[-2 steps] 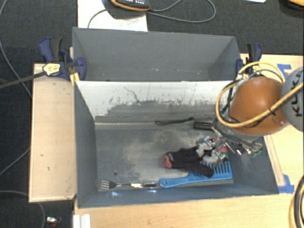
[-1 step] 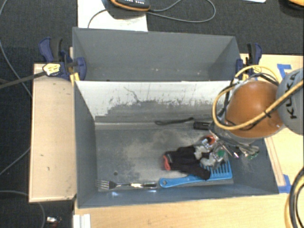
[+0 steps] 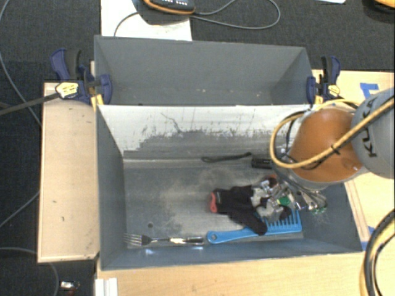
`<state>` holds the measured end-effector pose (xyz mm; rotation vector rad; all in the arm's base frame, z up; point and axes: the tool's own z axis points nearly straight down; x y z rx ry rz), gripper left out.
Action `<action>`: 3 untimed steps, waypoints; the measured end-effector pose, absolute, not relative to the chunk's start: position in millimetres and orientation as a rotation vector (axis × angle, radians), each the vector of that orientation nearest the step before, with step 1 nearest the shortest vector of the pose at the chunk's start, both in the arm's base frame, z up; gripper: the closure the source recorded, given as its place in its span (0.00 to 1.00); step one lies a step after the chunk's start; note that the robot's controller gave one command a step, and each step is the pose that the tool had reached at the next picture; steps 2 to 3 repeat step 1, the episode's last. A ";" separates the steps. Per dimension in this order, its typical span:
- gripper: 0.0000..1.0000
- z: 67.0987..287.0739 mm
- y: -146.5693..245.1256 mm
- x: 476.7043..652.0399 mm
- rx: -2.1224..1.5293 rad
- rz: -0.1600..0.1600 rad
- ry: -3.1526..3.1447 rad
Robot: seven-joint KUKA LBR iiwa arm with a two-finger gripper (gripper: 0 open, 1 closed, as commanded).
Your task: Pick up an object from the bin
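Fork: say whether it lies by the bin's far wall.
No, the fork lies by the near wall of the bin, left of the blue comb.

Lit brightly and evenly from above. Washes the sloped back wall of the bin (image 3: pixel 203 119) pale toward 12 o'clock, leaves the left wall duller at 9 o'clock. Puts a soft sheen on the orange cover (image 3: pixel 324 143) at 3 o'clock, drops a faint shadow beneath.
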<state>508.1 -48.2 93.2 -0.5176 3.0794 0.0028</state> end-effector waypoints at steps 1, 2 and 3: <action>1.00 78.9 -39.6 508.9 -1.096 -0.004 2.923; 1.00 78.9 -39.6 508.9 -1.096 -0.004 2.923; 1.00 78.9 -39.6 508.9 -1.096 -0.004 2.923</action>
